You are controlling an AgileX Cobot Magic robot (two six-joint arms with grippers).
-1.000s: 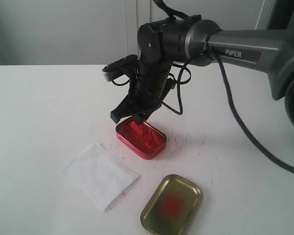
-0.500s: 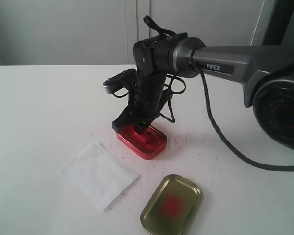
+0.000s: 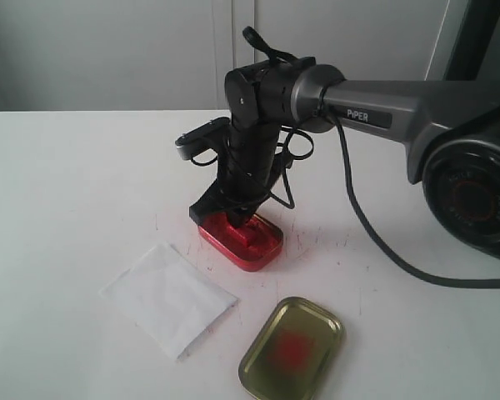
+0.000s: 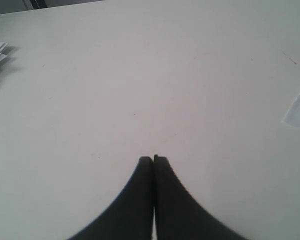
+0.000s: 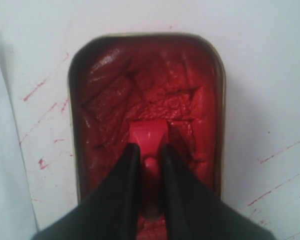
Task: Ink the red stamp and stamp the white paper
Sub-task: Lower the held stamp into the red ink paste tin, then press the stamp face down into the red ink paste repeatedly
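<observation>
The right claw (image 5: 149, 150) points down into the red tin (image 3: 265, 250). Its two black fingers (image 5: 126, 180) are only a little apart, and they are clamped on the narrow handle of the red stamp (image 5: 149, 135), one finger at each side. The wider end of the stamp is down in the red ink paste (image 5: 115, 95) and touches it near the middle of the tin. The paste is rough and has many pressed marks. In the exterior view the right claw (image 3: 237, 218) stands almost upright over the tin, and the stamp itself is hard to separate from the red paste.

The left claw (image 4: 153, 159) has its fingers together, tip against tip, with nothing between them. It is over a bare part of the white surface (image 3: 83, 183).

The white paper (image 3: 168, 298) lies flat on the surface, near the tin but apart from it, on the left side of the exterior view. The gold lid (image 3: 258, 367) lies open in front of the tin, with a red smear inside. Thin red marks (image 5: 40, 87) are on the surface around the tin.
</observation>
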